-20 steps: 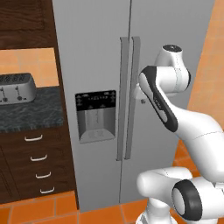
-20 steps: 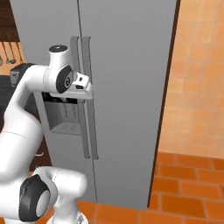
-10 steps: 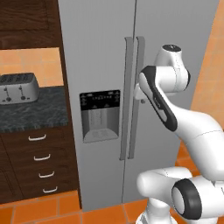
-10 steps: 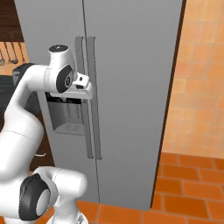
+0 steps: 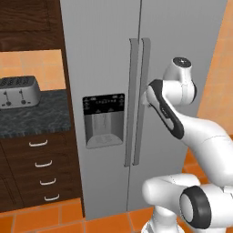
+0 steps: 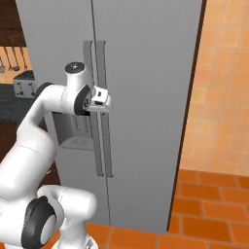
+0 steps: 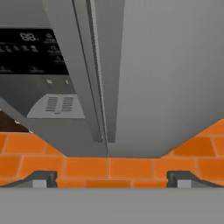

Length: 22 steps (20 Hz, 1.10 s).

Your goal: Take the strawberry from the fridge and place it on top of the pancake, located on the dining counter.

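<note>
We see the fridge (image 5: 136, 91) with both doors closed, filling the frame's centre. Our gripper (image 7: 109, 177) is spread wide with nothing between its tips, which sit along the lower edge, facing the fridge's handles (image 7: 94, 78) at centre-left.

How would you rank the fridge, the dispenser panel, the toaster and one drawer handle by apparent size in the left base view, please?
1. fridge
2. dispenser panel
3. toaster, partly cut off at the left edge, so its full size is unsure
4. drawer handle
</note>
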Tool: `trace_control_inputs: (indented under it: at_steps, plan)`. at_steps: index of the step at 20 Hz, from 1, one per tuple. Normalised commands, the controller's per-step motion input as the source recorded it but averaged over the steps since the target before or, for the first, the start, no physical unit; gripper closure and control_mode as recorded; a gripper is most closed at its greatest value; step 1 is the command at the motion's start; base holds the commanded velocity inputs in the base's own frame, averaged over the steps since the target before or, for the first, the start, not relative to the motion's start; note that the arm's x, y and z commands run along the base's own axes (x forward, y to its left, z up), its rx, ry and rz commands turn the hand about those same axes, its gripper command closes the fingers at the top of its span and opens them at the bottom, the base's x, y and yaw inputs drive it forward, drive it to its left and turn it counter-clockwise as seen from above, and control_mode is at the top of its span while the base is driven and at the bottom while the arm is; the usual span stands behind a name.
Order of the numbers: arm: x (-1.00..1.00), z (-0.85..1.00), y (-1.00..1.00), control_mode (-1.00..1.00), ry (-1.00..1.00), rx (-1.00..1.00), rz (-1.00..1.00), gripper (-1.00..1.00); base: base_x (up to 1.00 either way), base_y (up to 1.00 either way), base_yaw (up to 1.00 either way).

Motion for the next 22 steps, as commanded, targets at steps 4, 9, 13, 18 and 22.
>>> trace_control_inputs:
  at_steps: [4,9,13,18,22]
  plan:
    - [0.99,-0.38,0.00,-1.00,-0.20,0.01,0.00,-1.00,0.00,0.00,0.00]
    - [0.83,-0.09,0.05,-1.00,-0.09,0.07,0.00,-1.00,0.00,0.00,0.00]
    - [0.73,0.01,-0.09,-1.00,-0.01,0.02,0.00,-1.00,0.00,0.00,0.00]
    - [0.55,0.02,0.00,-1.00,0.00,0.00,0.00,-1.00,0.00,0.00,0.00]
    - [0.44,0.05,0.00,-1.00,0.00,0.00,0.00,-1.00,0.00,0.00,0.00]
